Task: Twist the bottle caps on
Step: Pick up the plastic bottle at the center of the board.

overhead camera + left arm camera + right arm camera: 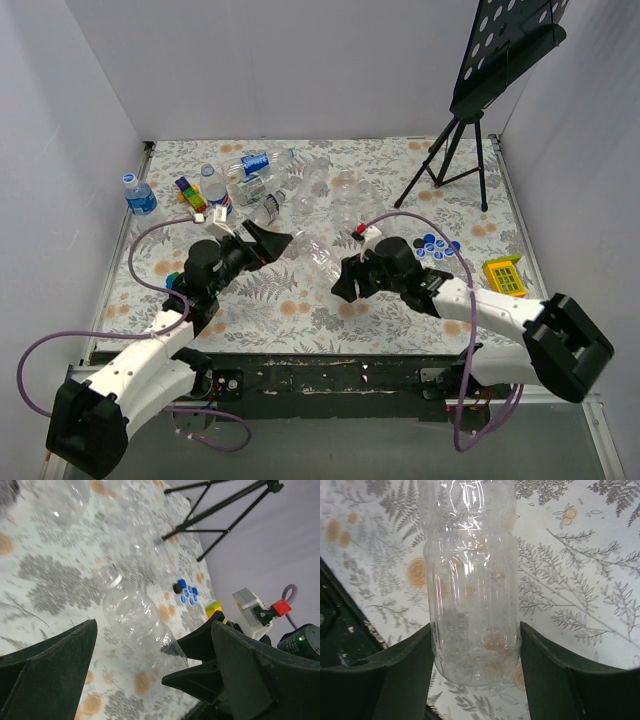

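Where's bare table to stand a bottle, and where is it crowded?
Bare: the near strip of floral table between the two arms, and the far patch beside the black tripod stand. Crowded: the clear plastic bottles heaped far left, and the small blue caps mid right.

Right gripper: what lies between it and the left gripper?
A clear unlabelled plastic bottle, held tilted off the table. The right gripper clasps its base; the open left gripper is not touching it. Top external and left wrist views show it.

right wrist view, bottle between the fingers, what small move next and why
Probably carry the clear bottle on towards the left gripper: the right end effector looks closed on its base, and it is already off the table, tilted, uncapped.
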Controlling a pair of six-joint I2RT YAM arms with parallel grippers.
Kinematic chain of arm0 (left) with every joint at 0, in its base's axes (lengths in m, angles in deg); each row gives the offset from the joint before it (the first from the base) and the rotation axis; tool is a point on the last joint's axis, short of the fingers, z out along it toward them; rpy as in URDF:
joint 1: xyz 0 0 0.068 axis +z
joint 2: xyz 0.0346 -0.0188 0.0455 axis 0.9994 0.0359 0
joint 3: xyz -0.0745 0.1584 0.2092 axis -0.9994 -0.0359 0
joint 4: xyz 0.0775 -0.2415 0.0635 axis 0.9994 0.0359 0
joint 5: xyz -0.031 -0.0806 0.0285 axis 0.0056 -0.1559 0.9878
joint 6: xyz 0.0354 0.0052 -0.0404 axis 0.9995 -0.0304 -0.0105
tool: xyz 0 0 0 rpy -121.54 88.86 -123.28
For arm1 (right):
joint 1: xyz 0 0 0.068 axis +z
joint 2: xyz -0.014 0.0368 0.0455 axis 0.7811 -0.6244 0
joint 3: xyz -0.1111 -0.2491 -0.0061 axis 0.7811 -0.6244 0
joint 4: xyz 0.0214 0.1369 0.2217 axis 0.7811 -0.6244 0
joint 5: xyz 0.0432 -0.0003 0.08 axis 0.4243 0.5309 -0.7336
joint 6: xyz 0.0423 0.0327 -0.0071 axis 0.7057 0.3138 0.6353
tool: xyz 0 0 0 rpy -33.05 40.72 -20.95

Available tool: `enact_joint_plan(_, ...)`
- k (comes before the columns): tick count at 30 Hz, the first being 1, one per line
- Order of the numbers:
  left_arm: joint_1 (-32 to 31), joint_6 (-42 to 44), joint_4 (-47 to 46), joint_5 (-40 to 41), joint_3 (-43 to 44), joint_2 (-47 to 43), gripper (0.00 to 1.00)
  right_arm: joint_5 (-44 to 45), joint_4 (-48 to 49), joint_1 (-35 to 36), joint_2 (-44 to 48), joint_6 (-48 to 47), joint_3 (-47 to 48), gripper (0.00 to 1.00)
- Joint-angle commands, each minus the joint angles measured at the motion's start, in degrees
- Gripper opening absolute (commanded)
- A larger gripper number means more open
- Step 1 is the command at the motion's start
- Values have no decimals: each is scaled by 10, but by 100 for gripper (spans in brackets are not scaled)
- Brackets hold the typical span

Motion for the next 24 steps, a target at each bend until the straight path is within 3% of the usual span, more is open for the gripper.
enact_joint_plan(1, -64, -105, -81, 16, -33, -9, 98, 41, 137, 32, 99, 135, -70, 27)
enact_joint_plan(8, -151, -94, -165, 79, -35, 22, 98, 114, 240, 89, 190, 230, -148, 27)
enact_joint_plan(13, -197, -93, -165, 131, -21, 56, 98, 140, 304, 110, 221, 257, -186, 27)
enact_joint_plan(18, -222, -98, -190, 161, -20, 73, 98, 144, 347, 122, 232, 274, -209, 27)
enact_joint_plan(24, -234, -91, -240, 142, -13, 104, 97, 131, 391, 129, 221, 281, -222, 25)
